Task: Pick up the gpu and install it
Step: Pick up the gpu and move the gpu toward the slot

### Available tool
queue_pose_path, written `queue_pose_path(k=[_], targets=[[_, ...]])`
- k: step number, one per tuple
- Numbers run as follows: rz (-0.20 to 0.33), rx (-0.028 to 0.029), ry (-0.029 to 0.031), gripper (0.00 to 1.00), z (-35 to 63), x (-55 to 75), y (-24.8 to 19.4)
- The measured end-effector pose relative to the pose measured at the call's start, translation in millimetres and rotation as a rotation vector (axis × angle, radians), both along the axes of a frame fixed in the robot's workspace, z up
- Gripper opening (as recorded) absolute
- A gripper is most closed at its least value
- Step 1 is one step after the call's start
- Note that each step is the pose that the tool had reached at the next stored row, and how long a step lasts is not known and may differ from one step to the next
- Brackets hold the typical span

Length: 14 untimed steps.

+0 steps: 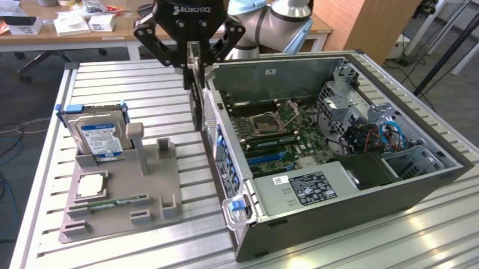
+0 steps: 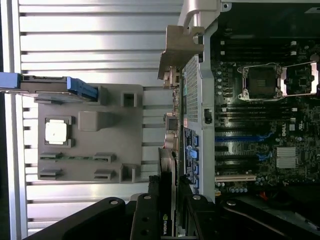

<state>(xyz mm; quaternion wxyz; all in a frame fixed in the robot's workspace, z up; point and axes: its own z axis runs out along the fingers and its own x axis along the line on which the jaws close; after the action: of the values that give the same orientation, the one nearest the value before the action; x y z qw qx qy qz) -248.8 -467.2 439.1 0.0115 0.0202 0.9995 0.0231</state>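
The gpu (image 1: 196, 95) is a thin dark card hanging on edge, upright, just outside the left wall of the open computer case (image 1: 419, 185). My gripper (image 1: 196, 60) is shut on its upper end, above the table between the case and the grey holder (image 1: 142, 185). In the wrist view the gpu (image 2: 167, 172) appears edge-on between my fingers (image 2: 146, 212), beside the case's rear panel (image 2: 192, 90). The motherboard (image 1: 288, 134) lies inside the case, with blue and pale expansion slots (image 2: 240, 137) exposed.
The grey holder carries a hard drive (image 1: 101, 137) standing upright, a silver processor (image 1: 90, 186) and a narrow green memory stick (image 1: 120, 200). A power supply (image 1: 314, 188) and cables (image 1: 374, 137) fill the case's near and right parts. A desk (image 1: 75, 25) stands behind the table.
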Motion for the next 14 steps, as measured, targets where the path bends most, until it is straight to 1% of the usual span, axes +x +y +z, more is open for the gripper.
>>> queue_pose_path(k=[9, 14], targets=[[0.000, 0.0002, 0.0003, 0.26, 0.0, 27.3, 0.0], [0.000, 0.0002, 0.0010, 0.26, 0.0, 47.8, 0.0]])
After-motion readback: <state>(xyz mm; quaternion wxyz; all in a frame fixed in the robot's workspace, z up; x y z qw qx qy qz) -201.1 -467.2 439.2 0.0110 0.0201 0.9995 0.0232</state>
